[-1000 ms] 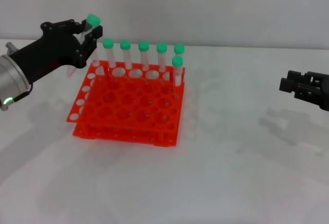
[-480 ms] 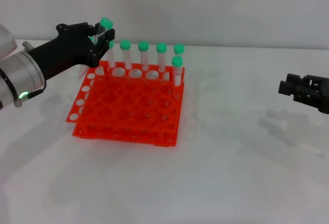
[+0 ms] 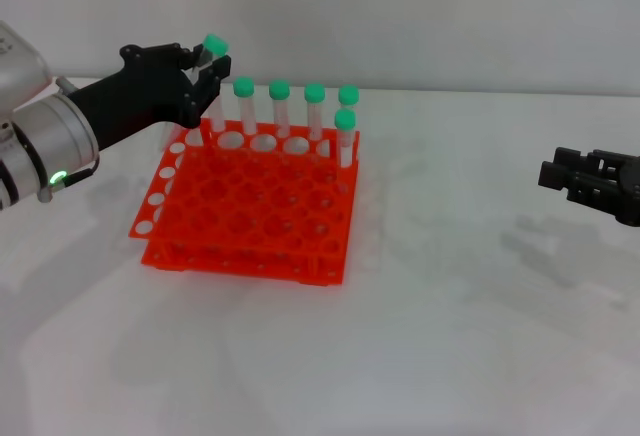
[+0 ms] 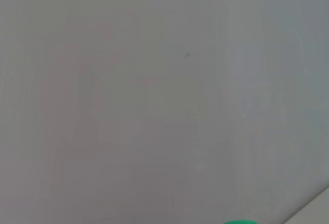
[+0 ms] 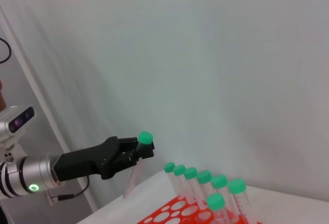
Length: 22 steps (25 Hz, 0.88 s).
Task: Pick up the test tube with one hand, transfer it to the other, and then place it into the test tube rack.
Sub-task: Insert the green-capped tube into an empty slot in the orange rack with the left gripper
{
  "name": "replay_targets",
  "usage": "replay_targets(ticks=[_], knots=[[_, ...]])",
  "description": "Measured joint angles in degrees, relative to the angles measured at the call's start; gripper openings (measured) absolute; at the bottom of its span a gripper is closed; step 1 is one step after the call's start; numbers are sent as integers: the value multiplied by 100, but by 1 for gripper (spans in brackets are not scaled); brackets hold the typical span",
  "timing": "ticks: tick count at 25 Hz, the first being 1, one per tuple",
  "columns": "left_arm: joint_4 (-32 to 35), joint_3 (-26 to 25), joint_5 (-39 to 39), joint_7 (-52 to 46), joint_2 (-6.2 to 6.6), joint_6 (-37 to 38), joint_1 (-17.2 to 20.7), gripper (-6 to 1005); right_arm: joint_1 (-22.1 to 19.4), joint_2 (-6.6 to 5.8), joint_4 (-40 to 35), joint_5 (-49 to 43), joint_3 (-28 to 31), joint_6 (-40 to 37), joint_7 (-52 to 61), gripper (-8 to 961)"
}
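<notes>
My left gripper point(image 3: 203, 68) hangs at about ten o'clock in my view, fingers clamped around the test tube point(image 3: 207, 61) just under its green cap, which pokes out above them. The tube sits over the far left corner of the test tube rack point(image 3: 248, 201). Standing tubes point(image 3: 280, 112) line the rack's far edge toward one o'clock. My right gripper point(image 3: 560, 173) waits at three o'clock, well apart from the rack, above the white table point(image 3: 450, 336).

Right claw point(image 3: 548, 172) fingers indistinct, arm past the edge
</notes>
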Motion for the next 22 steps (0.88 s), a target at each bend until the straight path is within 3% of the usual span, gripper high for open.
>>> replay_targets(ticks=[11,22], knots=[[-219,6,-20,111,-30,-224,-302,209,33,23,9,1,-46,-133,-4,413],[-923,276,-718,1201,-71,-172,-700,209,61,47,85,2,-53,-221,-104,414]])
